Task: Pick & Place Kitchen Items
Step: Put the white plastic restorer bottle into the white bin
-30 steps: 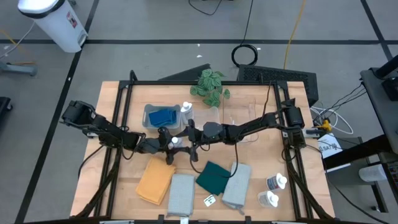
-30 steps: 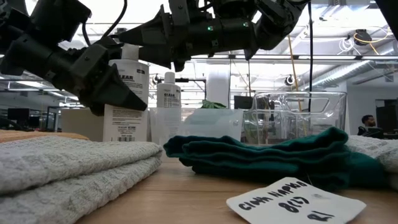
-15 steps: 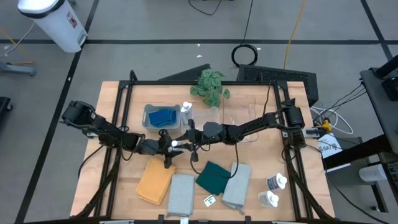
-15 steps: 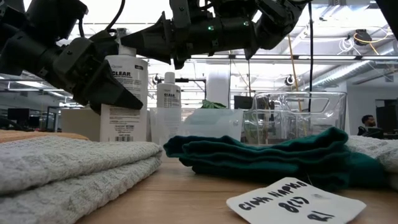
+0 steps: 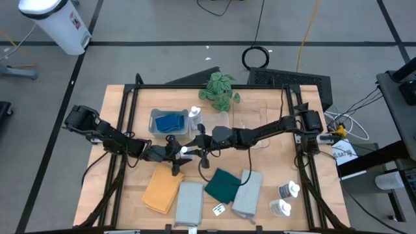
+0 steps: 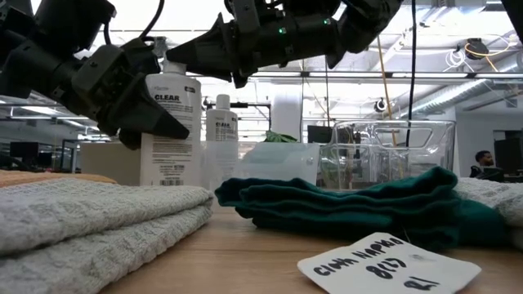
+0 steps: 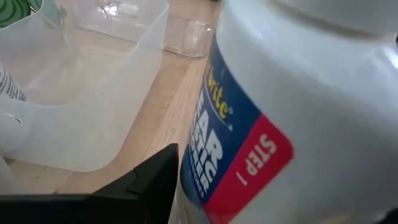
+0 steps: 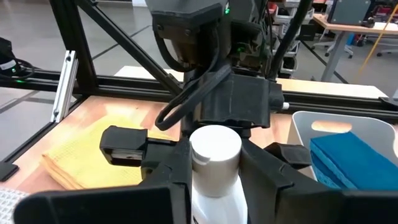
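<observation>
A white squeeze bottle [image 5: 184, 150] with a blue "CLEAR" label [image 6: 167, 114] stands upright at the table's middle, between both grippers. My left gripper [image 5: 175, 151] reaches in from the left and is part open around its body. My right gripper [image 5: 194, 147] reaches in from the right and is shut at its white cap [image 8: 214, 148]. A second bottle [image 6: 221, 131] stands behind, beside a bin of blue cloths [image 5: 170, 121]. Orange [image 5: 161, 190], grey [image 5: 189, 201] and dark green [image 5: 223, 184] cloths lie folded near the front edge. My left gripper holds the bottle's body at the label [image 7: 205, 162] between its two fingers [image 6: 139, 114], slanting down from the table's left. The bottle stays upright; the grey cloth hides its base in the low view. My right gripper pinches the bottle's top just under the cap [image 8: 214, 171] between its two fingers [image 8: 174, 180], coming about level from the table's right. The bottle stands upright below them.
An empty clear bin [image 5: 260, 120] and a leafy plant [image 5: 218, 90] sit at the back. Another grey cloth [image 5: 247, 193], a paper tag [image 5: 220, 208] and two bottles [image 5: 286, 198] lie at the front right. A black frame [image 5: 130, 123] borders the table.
My right gripper has closed and now has its fingers at the bottle's cap. The bottle, in my left gripper, has shifted slightly and stays upright.
</observation>
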